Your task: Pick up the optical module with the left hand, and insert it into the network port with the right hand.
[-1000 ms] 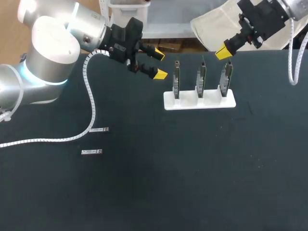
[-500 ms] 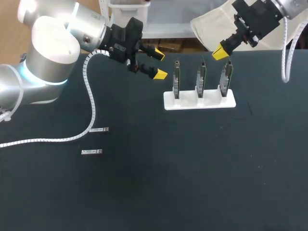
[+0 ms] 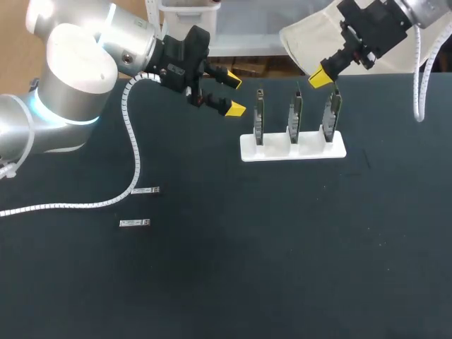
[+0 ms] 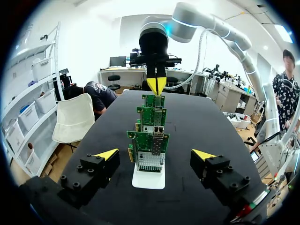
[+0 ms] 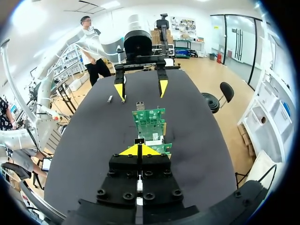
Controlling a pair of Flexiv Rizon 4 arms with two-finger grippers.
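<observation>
The left gripper [image 3: 234, 94] is hovering in the upper middle-left of the head view, fingers spread wide and gripping nothing. The right gripper [image 3: 321, 76] is hanging at upper right with its tips pressed together. The white stand [image 3: 292, 150] is holding three network cards [image 3: 294, 116] upright right of centre, and two optical modules [image 3: 145, 190] are lying at middle left, well apart from both grippers.

Black table [image 3: 282, 247], white board stand [image 3: 293, 150]; two optical modules [image 3: 145, 191]
</observation>
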